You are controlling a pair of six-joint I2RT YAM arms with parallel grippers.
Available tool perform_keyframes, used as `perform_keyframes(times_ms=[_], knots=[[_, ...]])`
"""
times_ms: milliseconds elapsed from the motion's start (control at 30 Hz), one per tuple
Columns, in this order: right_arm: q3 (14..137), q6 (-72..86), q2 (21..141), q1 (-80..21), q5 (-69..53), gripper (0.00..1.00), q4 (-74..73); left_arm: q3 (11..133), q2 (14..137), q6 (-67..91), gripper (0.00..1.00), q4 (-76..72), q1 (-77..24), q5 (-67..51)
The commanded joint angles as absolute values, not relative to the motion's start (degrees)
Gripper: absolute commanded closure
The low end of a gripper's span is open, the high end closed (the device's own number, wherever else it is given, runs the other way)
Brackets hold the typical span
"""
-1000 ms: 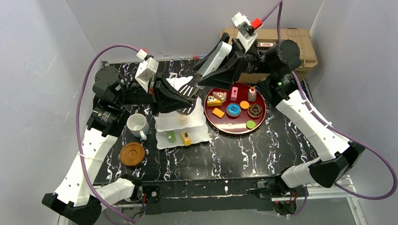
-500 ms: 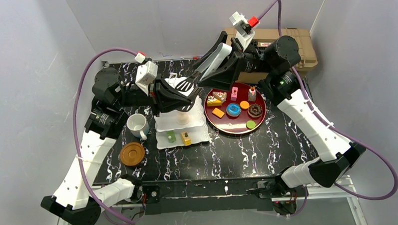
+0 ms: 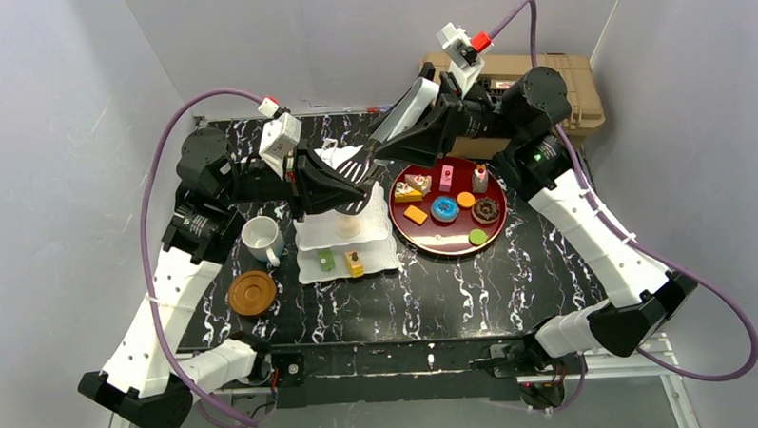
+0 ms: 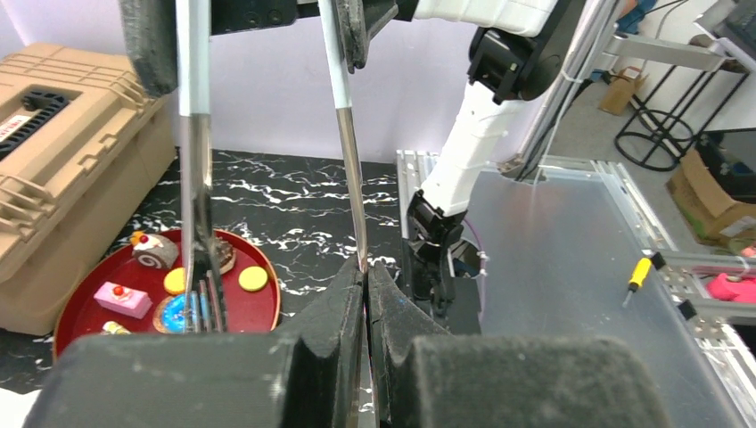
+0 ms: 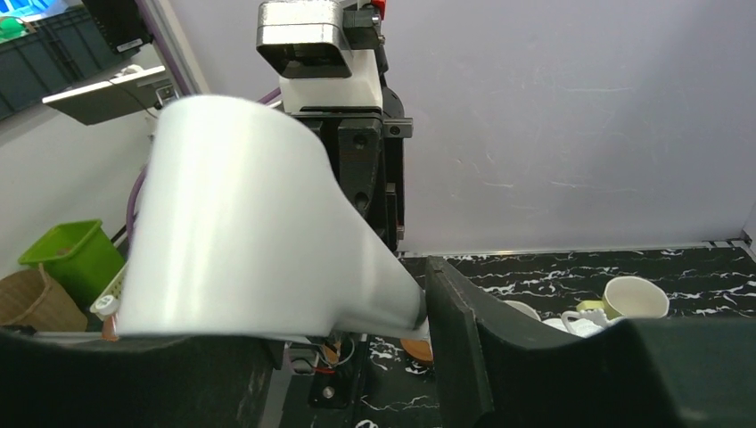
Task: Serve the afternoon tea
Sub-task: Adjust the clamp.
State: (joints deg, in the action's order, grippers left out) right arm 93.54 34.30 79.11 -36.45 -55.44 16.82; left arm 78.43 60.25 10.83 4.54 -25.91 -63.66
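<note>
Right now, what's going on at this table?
Both arms meet above the stand. The right end effector holds a white-handled serving utensil, and the left end effector is pinched on a thin metal part of it. Most pastries sit on the red tray; three are on the stand. A mug and coaster sit at left.

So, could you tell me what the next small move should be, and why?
Probably open the left pincer: it pinches one arm of the tongs while the right pincer holds their white handle, and pastries wait on the tray.
</note>
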Motion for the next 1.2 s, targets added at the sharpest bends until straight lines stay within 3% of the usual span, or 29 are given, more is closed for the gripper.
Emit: perform_keyframes(times_ms=[0, 167, 367, 433, 500, 600, 767, 900, 967, 1167], knots=[[94.3, 34.8, 76.9, -36.5, -55.0, 0.36, 19.6, 79.4, 60.0, 14.7, 1.0, 0.4, -25.8, -66.5], [94.6, 35.8, 77.3, -36.5, -55.3, 0.36, 19.6, 79.7, 59.8, 13.3, 1.0, 1.7, -25.8, -66.1], [93.5, 35.4, 76.7, -36.5, -54.0, 0.6, 19.1, 79.9, 59.5, 11.9, 0.99, 2.9, -25.8, -63.5], [93.3, 33.8, 76.4, -36.5, -53.0, 0.69, 17.3, 80.2, 59.4, 11.1, 0.8, 3.6, -25.8, -62.3], [93.4, 32.0, 76.3, -36.4, -51.5, 0.75, 14.6, 80.4, 59.0, 10.0, 0.7, 4.2, -25.8, -61.0], [93.4, 29.7, 76.1, -36.4, -49.6, 0.77, 11.0, 81.0, 58.3, 7.1, 0.49, 5.5, -25.8, -57.0], [93.8, 22.3, 75.6, -36.1, -43.3, 0.77, 2.9, 82.6, 56.8, 0.8, 0.21, 9.5, -25.8, -51.1], [94.9, 15.3, 75.8, -35.8, -31.9, 0.77, -7.0, 82.8, 55.8, -2.1, 0.15, 12.4, -25.7, -47.3], [94.5, 12.4, 75.6, -35.6, -25.1, 0.78, -10.3, 82.8, 55.5, -2.9, 0.03, 13.8, -25.8, -44.8], [88.7, 7.7, 73.5, -35.6, -6.6, 0.8, -14.2, 83.9, 56.6, -2.8, 0.02, 17.0, -25.7, -39.1]])
